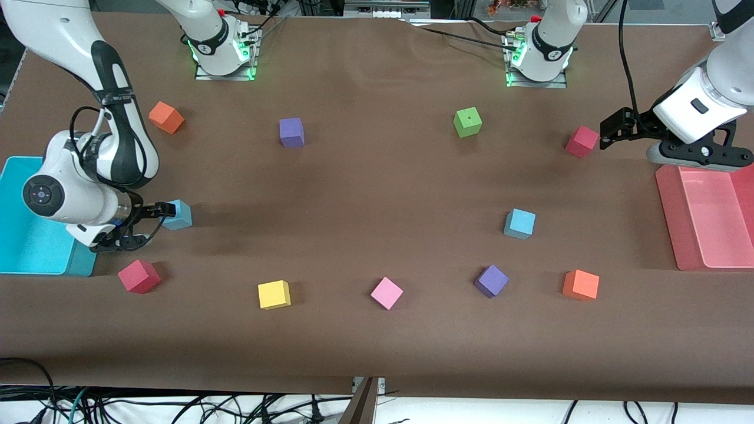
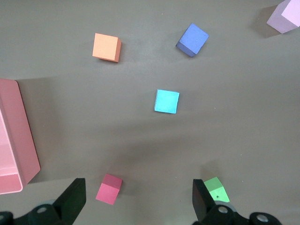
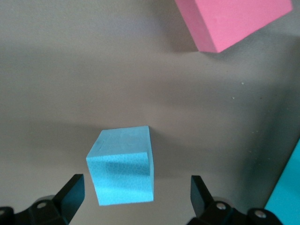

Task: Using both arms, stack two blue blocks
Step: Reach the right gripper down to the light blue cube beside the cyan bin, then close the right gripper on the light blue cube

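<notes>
Right gripper low at the right arm's end, jaws spread, one blue block on the table just ahead of the gap (not gripped). Left gripper jaws released, high up; second blue block on the table well ahead of them.

No lettering is showing itself legibly anywhere. The black band on the right arm is carrying a small line of white print, but it is too fine to make out. Each arm base is wearing a round white emblem on its black collar, and that is a symbol, not words. The cubes and bins are bearing no readable marks.
</notes>
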